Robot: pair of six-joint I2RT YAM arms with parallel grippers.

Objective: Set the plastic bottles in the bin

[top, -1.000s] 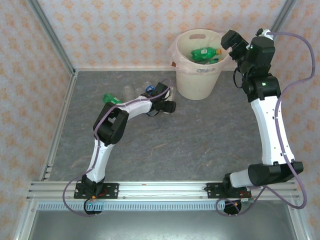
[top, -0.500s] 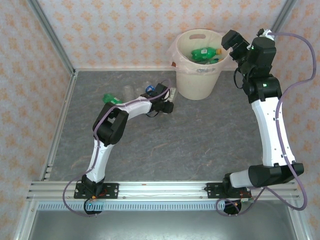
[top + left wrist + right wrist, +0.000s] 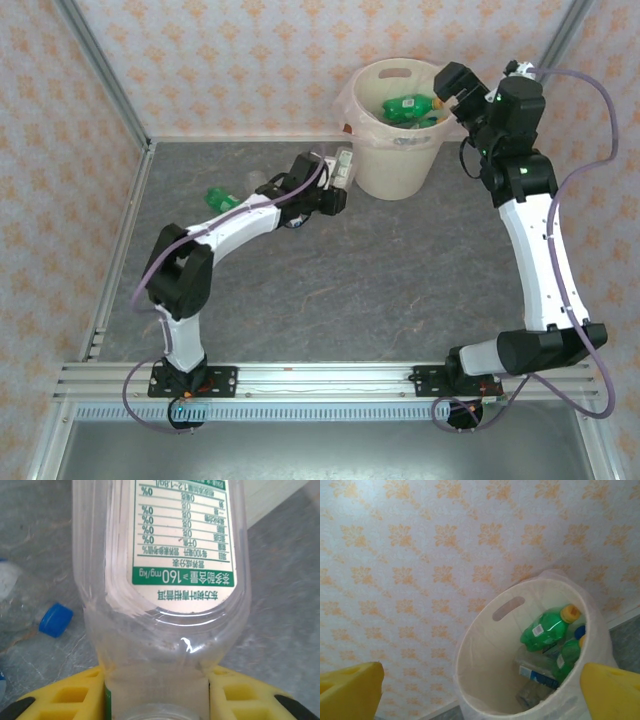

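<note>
While right pincer [image 3: 480,690] gapes near bin [image 3: 479,652], left pincer [image 3: 157,696] grips clear bottle [image 3: 160,615].

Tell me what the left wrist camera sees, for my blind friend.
A clear plastic bottle with a green-and-white label is clamped in the left gripper, between its yellow fingers. To its left, a blue cap lies on the grey table.

The top camera sits high behind both arm bases [image 3: 190,380], looking down and forward over the whole grey table [image 3: 400,290] to the papered wall [image 3: 250,70]. The left wrist camera is jammed close against a clear bottle [image 3: 165,580], table beyond. The right wrist camera looks slantwise into the bin [image 3: 475,650] from nearby, between 2 yellow fingers [image 3: 350,690]. Bin and bottle also show from above.
</note>
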